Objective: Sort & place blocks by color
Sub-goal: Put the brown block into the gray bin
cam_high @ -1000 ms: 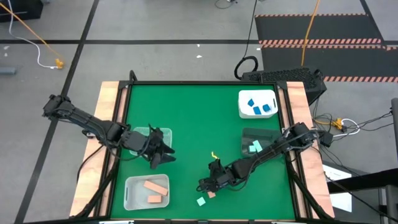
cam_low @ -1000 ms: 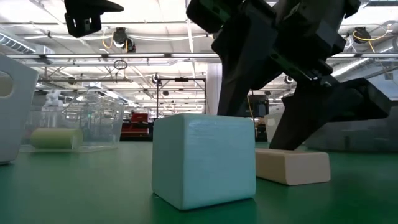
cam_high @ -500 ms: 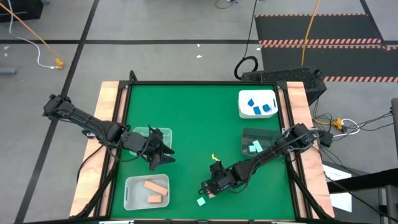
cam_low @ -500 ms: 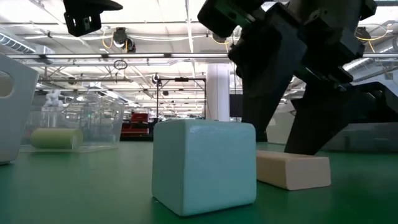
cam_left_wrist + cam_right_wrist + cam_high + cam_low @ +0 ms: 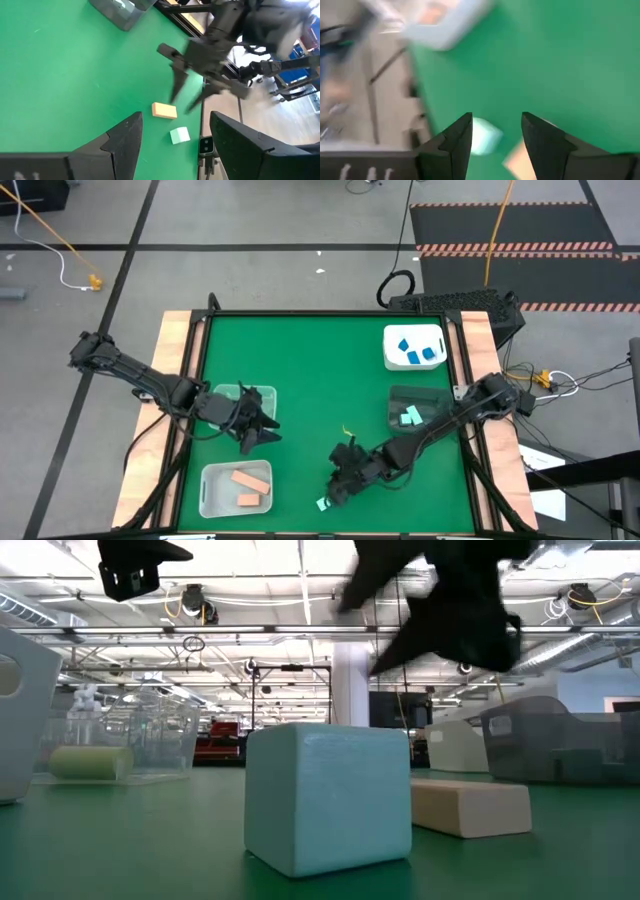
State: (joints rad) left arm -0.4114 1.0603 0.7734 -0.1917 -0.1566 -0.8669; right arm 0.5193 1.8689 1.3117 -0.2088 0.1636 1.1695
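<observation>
Two loose blocks lie at the near edge of the green surface (image 5: 300, 370): a mint cube (image 5: 323, 503) and, just beside it, a peach bar (image 5: 164, 110). The right gripper (image 5: 341, 485) hangs above them, fingers spread, empty. Left of the cube, a white tub (image 5: 208, 492) holds two peach blocks (image 5: 250, 479). Beyond that tub, the left gripper (image 5: 262, 428) hovers spread by a clear tub (image 5: 232, 392). Farther right of the cube, a grey tub (image 5: 396, 398) holds mint blocks (image 5: 409, 416); farthest, a white bin (image 5: 390, 340) holds blue blocks (image 5: 417, 353).
</observation>
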